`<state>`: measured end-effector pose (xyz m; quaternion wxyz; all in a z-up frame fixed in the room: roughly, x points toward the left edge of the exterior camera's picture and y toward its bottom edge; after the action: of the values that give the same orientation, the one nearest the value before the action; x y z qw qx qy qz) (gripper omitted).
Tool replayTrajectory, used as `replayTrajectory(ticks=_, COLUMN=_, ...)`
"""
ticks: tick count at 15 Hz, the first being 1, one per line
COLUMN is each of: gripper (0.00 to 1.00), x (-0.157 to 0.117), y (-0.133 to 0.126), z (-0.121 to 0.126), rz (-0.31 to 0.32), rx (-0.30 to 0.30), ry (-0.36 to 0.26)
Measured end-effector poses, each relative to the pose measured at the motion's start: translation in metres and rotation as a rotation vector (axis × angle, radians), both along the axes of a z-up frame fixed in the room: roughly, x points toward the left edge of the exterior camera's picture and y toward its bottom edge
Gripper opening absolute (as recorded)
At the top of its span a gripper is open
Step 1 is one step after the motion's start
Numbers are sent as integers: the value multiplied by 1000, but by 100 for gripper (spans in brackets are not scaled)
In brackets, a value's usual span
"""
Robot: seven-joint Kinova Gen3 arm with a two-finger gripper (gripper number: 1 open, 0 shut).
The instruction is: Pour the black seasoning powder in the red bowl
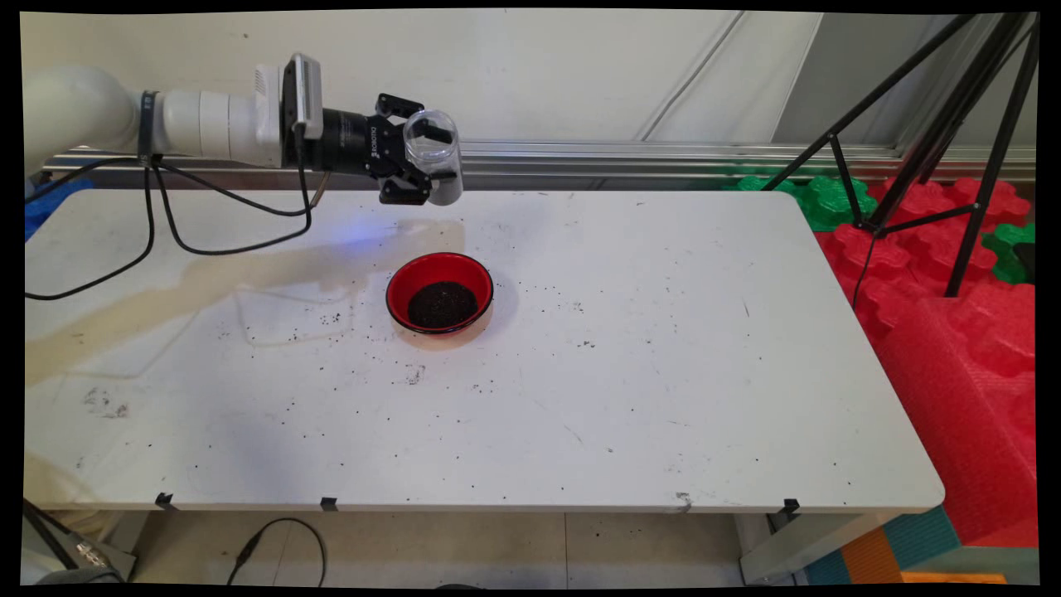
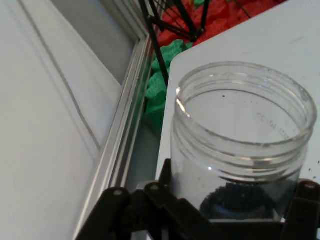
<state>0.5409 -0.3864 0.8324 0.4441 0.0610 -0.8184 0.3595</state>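
In the main view, the gripper (image 1: 424, 162) hangs in the air above the far part of the tabletop (image 1: 630, 373), pointing sideways, with its fingers clamped on a clear plastic jar (image 1: 434, 156). The jar is held off the tabletop, tilted a little from upright, its open mouth uppermost, and it holds some dark grains at its bottom. Just nearer the camera than the jar, a red bowl (image 1: 439, 293) stands on the tabletop with a heap of dark grains (image 1: 442, 303) in its middle. The jar is up and behind the bowl, apart from it. Loose dark specks (image 1: 331, 319) are scattered over the tabletop around the bowl, thickest to its left. Black cables (image 1: 170, 224) droop from the arm to the left of the jar. Well to the right of the bowl, beyond the tabletop's edge, red foam mats (image 1: 953, 323) and green ones (image 1: 829, 199) lie under a black tripod (image 1: 937, 133).

In the hand view, the jar (image 2: 240, 145) fills the right half, its threaded mouth open and a few dark specks clinging to the inside wall. The gripper's black linkage (image 2: 150, 212) clasps the jar's lower part at the bottom edge. Behind the jar the white tabletop (image 2: 260, 45) shows, and beyond the jar's upper left lie the green mats (image 2: 159, 85), the red mats (image 2: 215, 15) and the tripod's legs (image 2: 172, 20). A metal rail (image 2: 122, 150) runs along the wall to the jar's left.
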Motion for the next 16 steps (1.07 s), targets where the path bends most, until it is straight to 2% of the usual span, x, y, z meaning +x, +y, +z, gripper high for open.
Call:
replayTrajectory(ticks=2, gripper=0, x=0, y=-1, z=3, rz=28, rx=51, ry=54)
replayTrajectory(ticks=10, gripper=0, x=0, y=-4, z=13, rz=87, rx=181, ry=202)
replayTrajectory(ticks=16, gripper=0, x=-5, y=-2, z=23, rz=71, rx=264, ry=276)
